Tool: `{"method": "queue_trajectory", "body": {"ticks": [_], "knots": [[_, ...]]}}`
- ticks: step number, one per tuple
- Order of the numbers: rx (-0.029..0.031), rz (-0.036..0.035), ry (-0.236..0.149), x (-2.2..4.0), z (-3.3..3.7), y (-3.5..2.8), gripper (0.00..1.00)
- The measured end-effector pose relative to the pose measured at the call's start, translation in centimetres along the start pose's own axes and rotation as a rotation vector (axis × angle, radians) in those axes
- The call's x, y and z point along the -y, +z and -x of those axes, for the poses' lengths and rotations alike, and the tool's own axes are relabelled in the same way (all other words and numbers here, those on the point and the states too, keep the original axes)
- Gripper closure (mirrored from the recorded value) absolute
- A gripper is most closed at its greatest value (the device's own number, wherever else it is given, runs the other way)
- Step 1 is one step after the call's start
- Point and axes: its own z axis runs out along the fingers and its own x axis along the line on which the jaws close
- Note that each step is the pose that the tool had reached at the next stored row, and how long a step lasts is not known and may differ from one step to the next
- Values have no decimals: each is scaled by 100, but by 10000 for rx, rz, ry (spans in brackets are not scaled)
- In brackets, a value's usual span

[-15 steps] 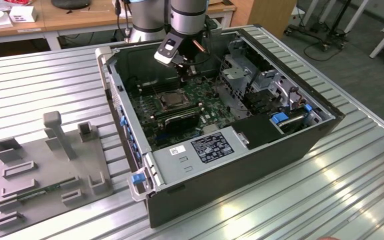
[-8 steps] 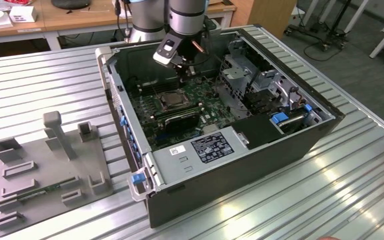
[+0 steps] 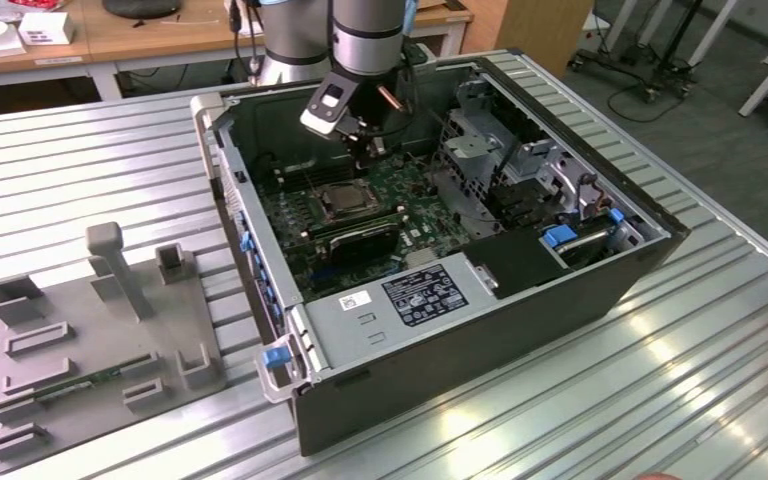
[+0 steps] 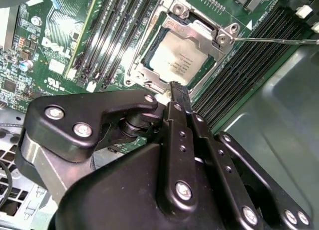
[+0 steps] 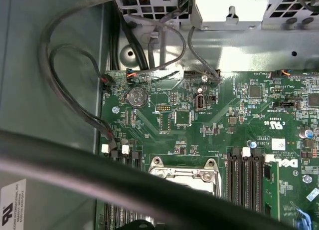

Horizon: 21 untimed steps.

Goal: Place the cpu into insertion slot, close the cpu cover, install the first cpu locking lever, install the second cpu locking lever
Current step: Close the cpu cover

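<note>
Jaws pressed together, beside printed cpu (image 4: 174,63), cpu cover (image 4: 198,32) down

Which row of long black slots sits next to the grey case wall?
The memory slots between the cpu cover and the wall; the other bank borders green board.

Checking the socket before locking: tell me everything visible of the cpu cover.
The cpu cover is a thin silvery metal frame lying flat over the cpu, which shows through its cut-out middle. A thin metal lever runs off from one corner. The gripper hangs just beside its edge.
</note>
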Motion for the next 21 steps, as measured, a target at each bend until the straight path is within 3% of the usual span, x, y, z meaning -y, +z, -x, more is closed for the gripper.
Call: {"method": "queue_trajectory", "body": {"ticks": [7,12,16,21], "knots": [[-3,1,-34,0,0,3,90],[-17,-7,-331,1,0,8,90],[-36,-18,-723,1,0,13,90],[-77,-41,-1594,1,0,22,90]]}}
